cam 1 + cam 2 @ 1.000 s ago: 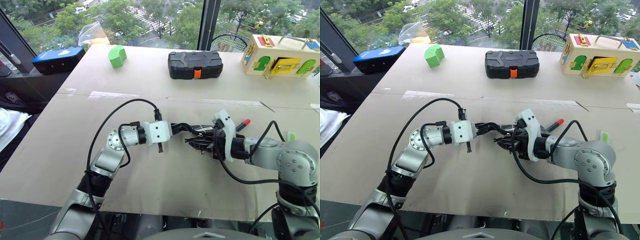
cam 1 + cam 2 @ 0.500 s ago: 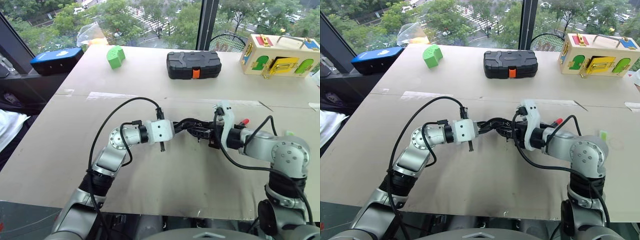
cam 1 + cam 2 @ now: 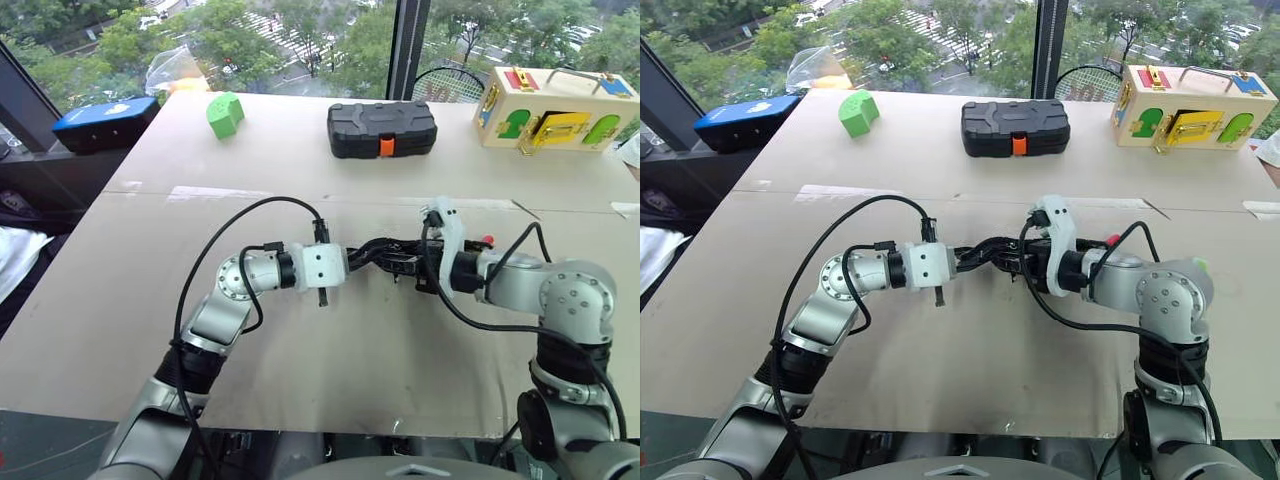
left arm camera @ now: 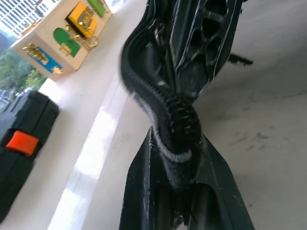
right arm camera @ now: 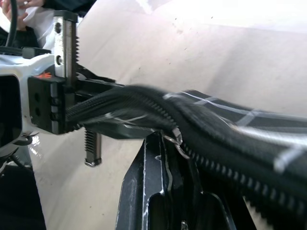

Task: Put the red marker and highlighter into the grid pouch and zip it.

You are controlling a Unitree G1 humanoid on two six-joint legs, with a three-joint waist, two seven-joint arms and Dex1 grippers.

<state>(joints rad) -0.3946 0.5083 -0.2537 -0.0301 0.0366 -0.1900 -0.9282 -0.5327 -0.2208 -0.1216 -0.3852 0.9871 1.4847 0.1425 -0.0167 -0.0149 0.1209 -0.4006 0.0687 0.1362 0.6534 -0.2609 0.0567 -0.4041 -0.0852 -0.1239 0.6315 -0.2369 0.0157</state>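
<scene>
The grid pouch (image 5: 240, 129) is hanging between the two grippers above the middle of the pale, scuffed cardboard-coloured table (image 3: 330, 340), stretched out as a narrow black strip. Up close its soft fabric is showing thin white grid lines, and a toothed black zipper is running along its upper edge with a small metal slider.

The left gripper (image 3: 385, 262) is reaching in from the left, its two flat black fingers pressed together on one end of the pouch, the zipper edge bunching over them in the left wrist view (image 4: 177, 143). The right gripper (image 3: 1025, 262) is meeting it from the right, its fingers likewise pinched shut on the pouch's zipper edge, right by the slider. The two grippers are sitting almost tip to tip.

The red marker (image 3: 488, 241) is lying on the table just behind the right wrist, only its red end peeking out. A sliver of light green, probably the highlighter (image 3: 1200, 265), is showing just past the right elbow.

At the far edge are sitting a ribbed black hard case (image 3: 381, 128) with an orange latch, a curved green block (image 3: 224, 113) and a wooden lock box (image 3: 555, 108).
</scene>
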